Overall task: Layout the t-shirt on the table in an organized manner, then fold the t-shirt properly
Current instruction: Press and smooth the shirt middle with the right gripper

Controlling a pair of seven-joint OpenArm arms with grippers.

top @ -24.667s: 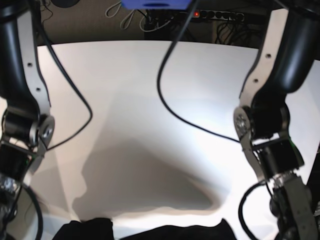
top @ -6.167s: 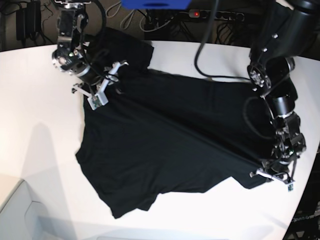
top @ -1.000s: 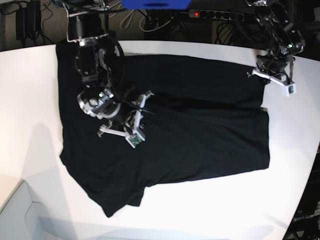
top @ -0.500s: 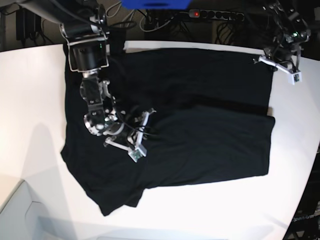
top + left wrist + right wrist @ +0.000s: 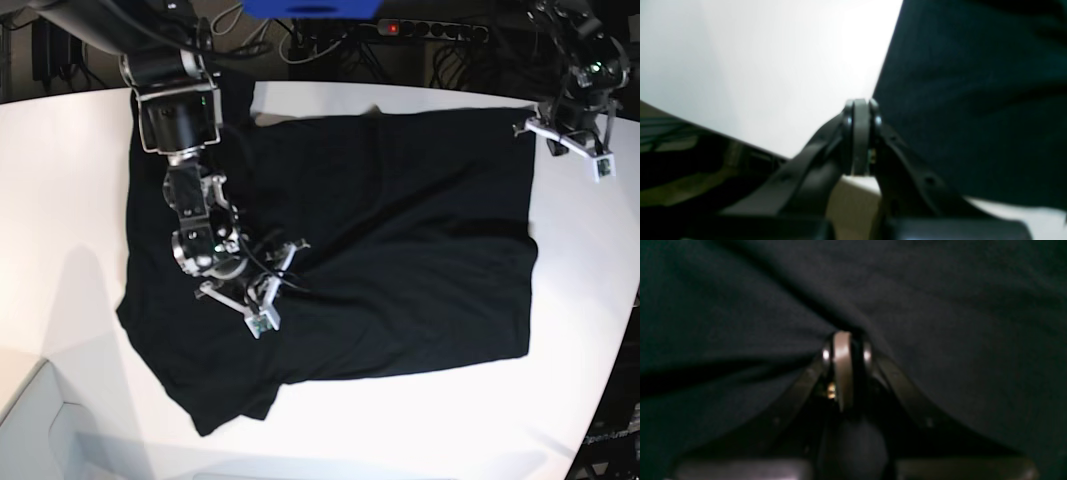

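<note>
T-shirt [image 5: 400,230] flat on worktop [image 5: 70,180]. I see right fingers [image 5: 845,340] clamped on a mid-shirt fold; left fingers [image 5: 858,108] together, empty, above the shirt's edge.

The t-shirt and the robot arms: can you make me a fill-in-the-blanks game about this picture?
1. The t-shirt is the color ____.
2. It lies on a ____ table.
3. The right end effector is over the ____ of the shirt, closed on a pinch of cloth.
4. The left end effector is closed at the shirt's far ____.

Missing words: black; white; middle; corner
</note>
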